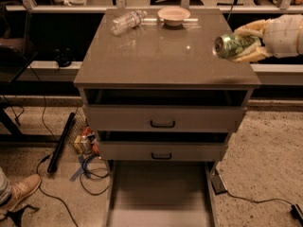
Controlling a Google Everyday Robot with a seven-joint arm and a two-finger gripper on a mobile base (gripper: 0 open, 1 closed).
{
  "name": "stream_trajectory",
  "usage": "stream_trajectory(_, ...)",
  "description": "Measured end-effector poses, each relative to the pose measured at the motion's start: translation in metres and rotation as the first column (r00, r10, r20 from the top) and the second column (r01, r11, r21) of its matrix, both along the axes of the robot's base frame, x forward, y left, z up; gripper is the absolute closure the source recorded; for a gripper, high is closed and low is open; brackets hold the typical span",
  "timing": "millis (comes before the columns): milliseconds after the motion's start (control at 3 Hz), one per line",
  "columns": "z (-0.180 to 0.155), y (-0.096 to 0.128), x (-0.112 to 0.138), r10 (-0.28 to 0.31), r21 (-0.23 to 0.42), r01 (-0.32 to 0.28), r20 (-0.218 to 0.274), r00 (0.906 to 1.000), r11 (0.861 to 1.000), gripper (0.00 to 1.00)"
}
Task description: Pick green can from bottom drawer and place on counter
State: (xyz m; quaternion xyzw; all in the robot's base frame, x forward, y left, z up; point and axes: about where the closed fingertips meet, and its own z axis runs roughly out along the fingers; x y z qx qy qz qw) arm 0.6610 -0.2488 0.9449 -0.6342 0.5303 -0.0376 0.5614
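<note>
1. Left of the scene, on the floor: a tan shoe (pixel 21 190) and loose black cables (pixel 90 174) beside the cabinet. Neither bears on the task.
2. Far left of the glossy grey-brown square counter (pixel 156 60): a clear plastic water bottle (pixel 128 21) lying on its side. Just right of it, at the far edge, sits a shallow pink bowl (pixel 173 15). The middle and near part of the top is bare.
3. Below the counter are two upper grey-beige drawers with black handles (pixel 163 124), both partly out. Under them the deep bottom drawer (pixel 161 188) is pulled fully towards the near side, and the can is not in it.
4. Right edge of the counter: the small shiny green can with leafy pattern (pixel 234 45) is out of the drawer and up in the air, over the counter's right margin, roughly mid-depth. It does not appear to touch the surface, though its height above it cannot be judged.
5. Its long axis runs nearly level, left to right. The silver end points left over the counter, and the other end is buried in the claw.
6. Far right: the pale two-finger gripper (pixel 242 43) reaches in from the right, clamped on the can with one finger above and one below.
7. Judgement: open counter lies left of and below the can. Set down as held, it would land on its side and might roll, so turning it upright first looks safer.
</note>
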Motion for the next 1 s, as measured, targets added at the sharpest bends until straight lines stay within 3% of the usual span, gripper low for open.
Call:
stream_trajectory(333, 0.006, 0.017, 0.030, -0.054, 0.072, 0.060, -0.079, 0.9954, 0.996, 1.00)
stream_trajectory(667, -0.006, 0.039, 0.053, -0.080, 0.096, 0.098, -0.184, 0.9797, 0.991, 1.00)
stream_trajectory(1000, -0.026, 0.055, 0.072, -0.096, 0.107, 0.132, -0.293, 0.9513, 0.985, 1.00)
